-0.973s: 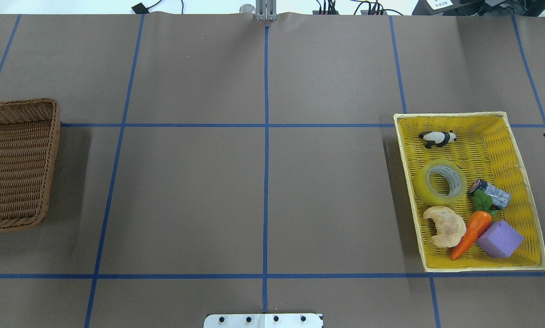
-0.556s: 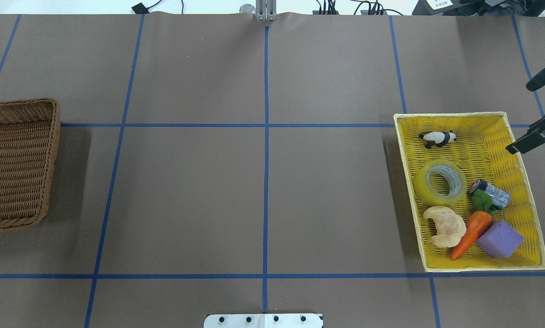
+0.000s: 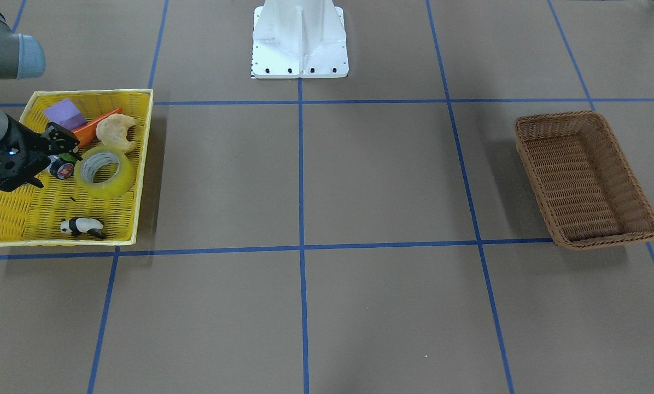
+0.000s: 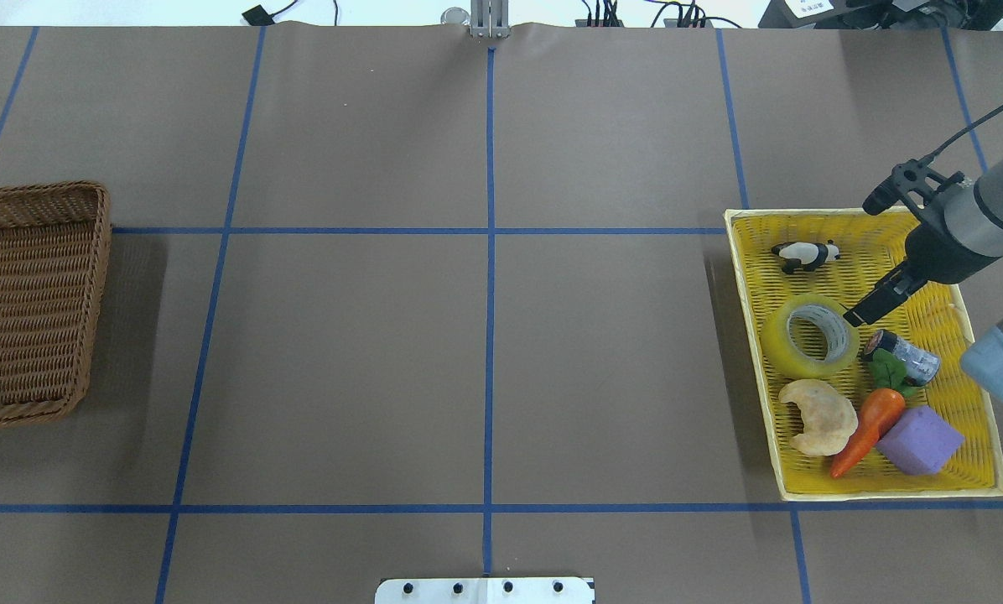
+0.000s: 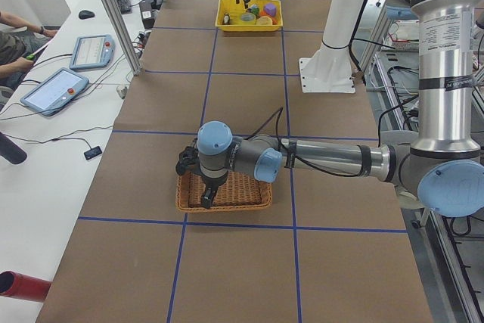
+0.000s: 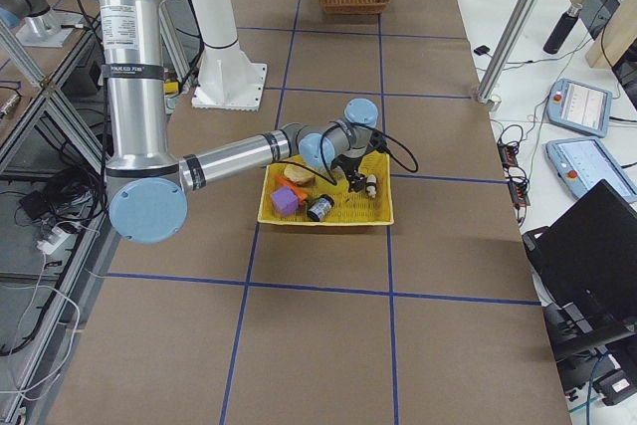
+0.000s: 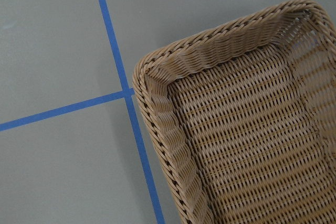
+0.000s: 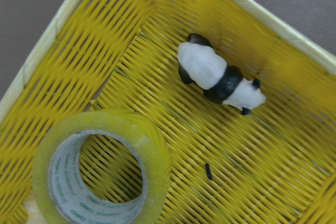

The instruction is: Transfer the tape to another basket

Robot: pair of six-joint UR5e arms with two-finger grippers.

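Observation:
The tape [image 4: 810, 335], a yellow translucent roll with a white core, lies flat in the yellow tray-basket [image 4: 828, 214] at the right. It also shows in the front view [image 3: 107, 172] and the right wrist view [image 8: 100, 169]. My right gripper [image 4: 855, 315] hangs over that tray just right of the tape, looks open and holds nothing. The brown wicker basket [image 4: 99, 252] stands empty at the far left, also in the left wrist view [image 7: 157, 114]. My left gripper [image 5: 205, 197] hovers over it; the gripper is open.
The yellow tray also holds a panda figure [image 4: 805, 254], a silver-and-black cylinder [image 4: 904, 354], a croissant [image 4: 818, 417], a carrot [image 4: 869, 428] and a purple block [image 4: 919, 440]. The robot's white base [image 3: 299, 38] stands at mid table edge.
My right arm has come in from the right edge over the yellow tray, its fingers now close beside the tape. The tape and both baskets have not moved.

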